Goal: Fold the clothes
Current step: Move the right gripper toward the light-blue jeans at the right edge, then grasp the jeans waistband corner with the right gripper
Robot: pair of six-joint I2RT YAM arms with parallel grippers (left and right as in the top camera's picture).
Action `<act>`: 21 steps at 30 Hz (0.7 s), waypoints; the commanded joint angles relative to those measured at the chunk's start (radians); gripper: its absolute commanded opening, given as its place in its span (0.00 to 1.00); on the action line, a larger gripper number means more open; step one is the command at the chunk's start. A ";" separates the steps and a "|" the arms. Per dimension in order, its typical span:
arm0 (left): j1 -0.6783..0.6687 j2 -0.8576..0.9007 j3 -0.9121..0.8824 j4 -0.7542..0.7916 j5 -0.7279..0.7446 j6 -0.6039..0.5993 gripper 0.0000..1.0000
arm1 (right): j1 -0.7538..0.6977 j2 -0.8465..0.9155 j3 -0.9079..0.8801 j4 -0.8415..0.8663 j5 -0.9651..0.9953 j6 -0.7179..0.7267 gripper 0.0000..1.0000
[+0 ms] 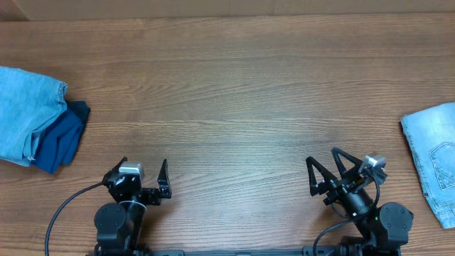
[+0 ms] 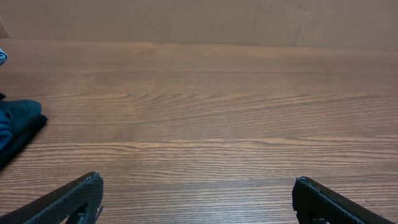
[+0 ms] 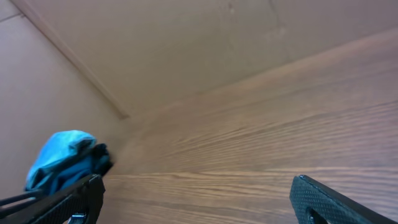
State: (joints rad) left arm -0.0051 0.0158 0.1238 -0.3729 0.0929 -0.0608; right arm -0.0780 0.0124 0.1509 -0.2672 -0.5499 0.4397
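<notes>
While the left gripper point(image 1: 144, 165) gapes (low, forward), the right gripper point(image 1: 323, 159) tilts leftward

Your middle surface point(image 1: 234, 92) lies open; a clothes pile point(image 1: 32, 117) blocks the left edge, denim shorts point(image 1: 435, 160) the right.

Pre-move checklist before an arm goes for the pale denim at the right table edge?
1. Fingers of left gripper open and empty: ok.
2. Fingers of right gripper open and empty: ok.
3. Whole of the pale light-blue denim shorts in view: not ok, cut off at the overhead frame's right edge.
4. Shorts lying flat, no bunching: cannot tell, part is out of frame.
5. Path from right gripper to shorts unobstructed: ok.
6. Folded light-blue denim piece on dark navy garment well apart from shorts: ok, at the far left edge.
</notes>
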 commanded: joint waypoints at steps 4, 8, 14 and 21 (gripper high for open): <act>-0.005 -0.010 -0.013 0.003 -0.015 -0.018 1.00 | -0.002 0.128 0.349 -0.156 0.088 0.056 1.00; -0.005 -0.010 -0.013 0.003 -0.015 -0.018 1.00 | -0.002 0.373 0.651 -0.429 0.306 0.050 1.00; -0.005 -0.010 -0.013 0.003 -0.015 -0.018 1.00 | -0.002 0.845 1.131 -0.745 0.462 -0.143 1.00; -0.005 -0.010 -0.013 0.003 -0.015 -0.018 1.00 | -0.193 1.136 1.309 -0.906 0.504 -0.047 1.00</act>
State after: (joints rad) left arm -0.0055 0.0158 0.1223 -0.3729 0.0917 -0.0612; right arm -0.1341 1.0882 1.4330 -1.1316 -0.0998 0.3073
